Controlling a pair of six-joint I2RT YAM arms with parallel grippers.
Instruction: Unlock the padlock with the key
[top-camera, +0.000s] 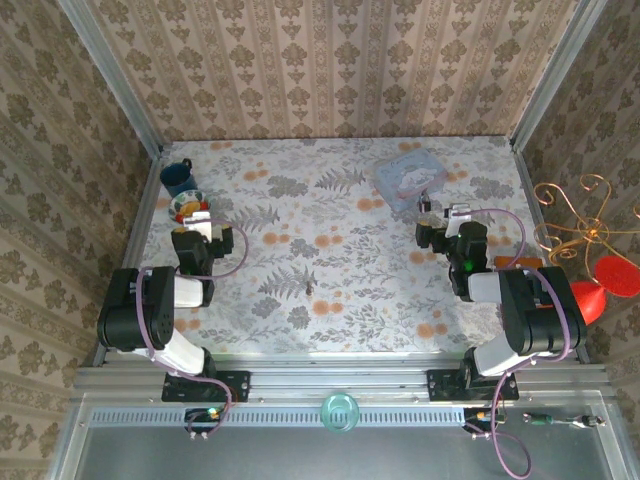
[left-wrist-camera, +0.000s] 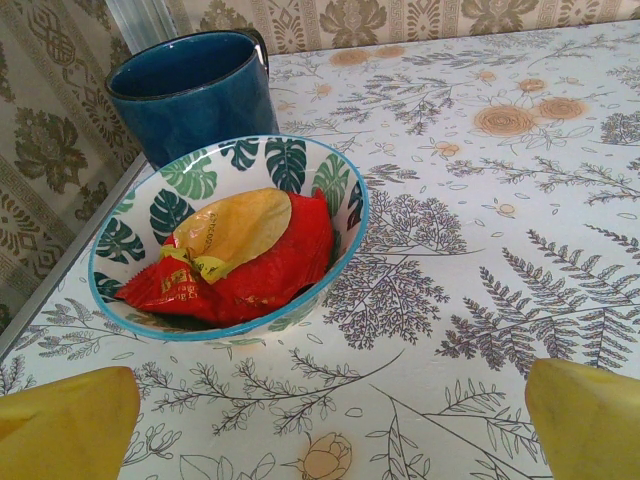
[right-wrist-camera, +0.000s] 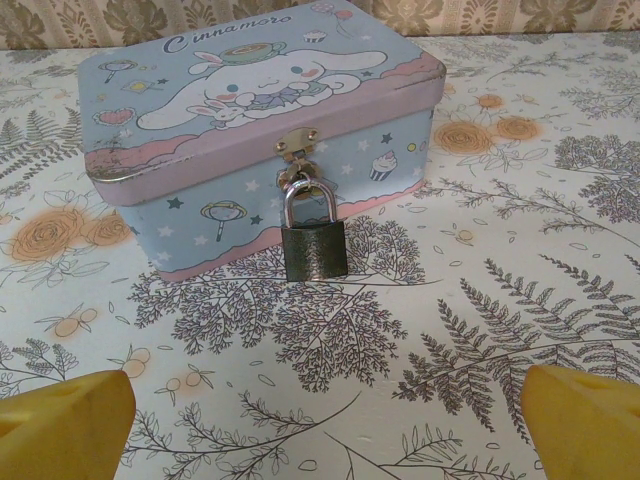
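Padlock (right-wrist-camera: 314, 240) hangs on tin (right-wrist-camera: 250, 120) hasp, centre of right wrist frame, shackle shut. Key (top-camera: 309, 288) is a tiny sliver mid-table in top view, well apart from tin. Right gripper (right-wrist-camera: 320, 435) wide open, empty, facing padlock. Left gripper (left-wrist-camera: 325, 440) wide open, empty, nr bowl (left-wrist-camera: 286, 165) w/ mug (left-wrist-camera: 190, 95) behind it.

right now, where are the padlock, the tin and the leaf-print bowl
padlock (right-wrist-camera: 315, 250): right wrist view, middle of its dark body
tin (right-wrist-camera: 250, 95): right wrist view, on the printed lid
leaf-print bowl (left-wrist-camera: 285, 160): left wrist view, inner wall on the far side
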